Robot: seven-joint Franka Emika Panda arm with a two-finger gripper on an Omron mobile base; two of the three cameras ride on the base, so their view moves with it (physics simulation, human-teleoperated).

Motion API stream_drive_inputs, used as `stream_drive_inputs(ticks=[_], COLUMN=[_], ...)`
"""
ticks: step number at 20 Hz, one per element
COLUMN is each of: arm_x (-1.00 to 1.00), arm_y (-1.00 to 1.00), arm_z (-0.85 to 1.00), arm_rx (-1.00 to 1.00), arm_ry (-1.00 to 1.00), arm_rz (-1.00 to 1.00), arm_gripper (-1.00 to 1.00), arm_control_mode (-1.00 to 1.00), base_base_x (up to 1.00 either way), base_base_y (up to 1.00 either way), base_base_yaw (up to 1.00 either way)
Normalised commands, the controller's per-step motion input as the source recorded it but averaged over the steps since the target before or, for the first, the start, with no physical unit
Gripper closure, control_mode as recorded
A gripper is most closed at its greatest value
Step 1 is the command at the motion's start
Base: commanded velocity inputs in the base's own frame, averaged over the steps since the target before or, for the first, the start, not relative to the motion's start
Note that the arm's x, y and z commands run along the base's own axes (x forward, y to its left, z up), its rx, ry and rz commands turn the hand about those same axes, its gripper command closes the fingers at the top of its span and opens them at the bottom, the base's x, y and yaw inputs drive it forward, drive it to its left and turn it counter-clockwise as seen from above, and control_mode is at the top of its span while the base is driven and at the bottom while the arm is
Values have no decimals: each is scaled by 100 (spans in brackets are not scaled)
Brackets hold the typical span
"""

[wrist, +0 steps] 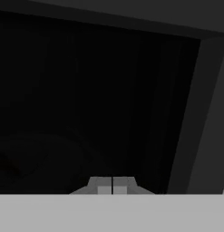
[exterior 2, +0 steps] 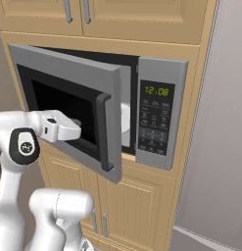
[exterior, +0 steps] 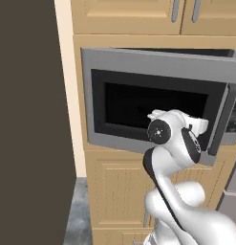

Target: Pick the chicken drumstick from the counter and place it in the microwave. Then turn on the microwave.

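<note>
The microwave (exterior 2: 156, 122) is built into light wooden cabinets, and its black-window door (exterior 2: 68, 98) stands partly ajar, hinged on the left. Through the gap a strip of the white turntable (exterior 2: 125, 125) shows. My gripper (wrist: 112, 186) is shut with nothing in it, its fingertips together right at the dark door glass. In the left base view the hand rests against the door (exterior: 153, 103) near the dark handle (exterior: 223, 119). A faint round outline shows behind the glass in the hand view. The chicken drumstick is hidden and the counter is out of view.
Wooden cabinet doors sit above (exterior: 124, 14) and below (exterior: 119, 191) the microwave. A tall dark panel (exterior: 28, 119) stands close on the left. A grey appliance side (exterior 2: 215, 147) rises on the right. The keypad's clock is lit green.
</note>
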Motion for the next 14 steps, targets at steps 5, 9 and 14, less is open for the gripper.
stream_drive_inputs(ticks=[5,9,14], arm_x=[15,18,27], arm_y=[-9,-9,-16], arm_z=[7,3,0], arm_rx=[0,0,0], arm_ry=[0,1,3], arm_rz=[12,12,12], arm_gripper=[100,100,100], arm_control_mode=[-100,-100,-100], base_base_x=[0,0,0], base_base_y=[0,0,0], base_base_yaw=[0,0,0])
